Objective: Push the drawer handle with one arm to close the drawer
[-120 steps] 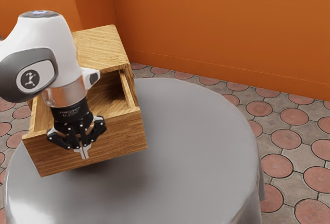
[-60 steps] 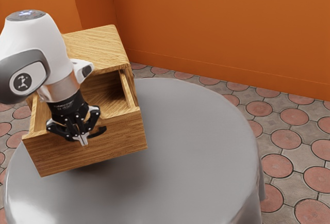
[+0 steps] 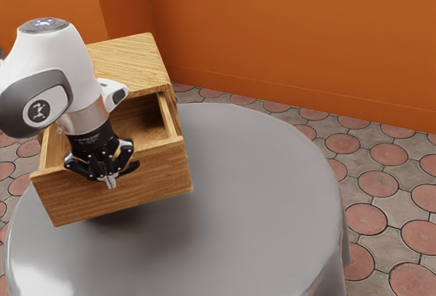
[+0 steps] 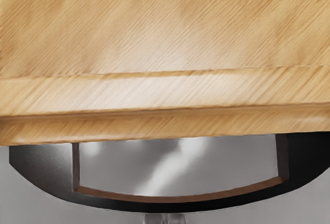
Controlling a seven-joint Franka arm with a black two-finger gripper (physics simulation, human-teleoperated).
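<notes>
Here's the round, cloth-covered table (image 3: 266,194), the wooden cabinet (image 3: 136,61) on it, and the drawer (image 3: 160,176) standing well out! The gripper (image 3: 110,183) has its fingertips drawn together, nothing between them, right at the outer curve of the black bow handle (image 4: 170,206), mounted on the drawer's front. The play now, I'd say: push near mid-bow, square to the front, slow and level, so the tips don't skid sideways or ride over. And the handle? Long axis along the front's width, bow bulging outward, away from the cabinet.
</notes>
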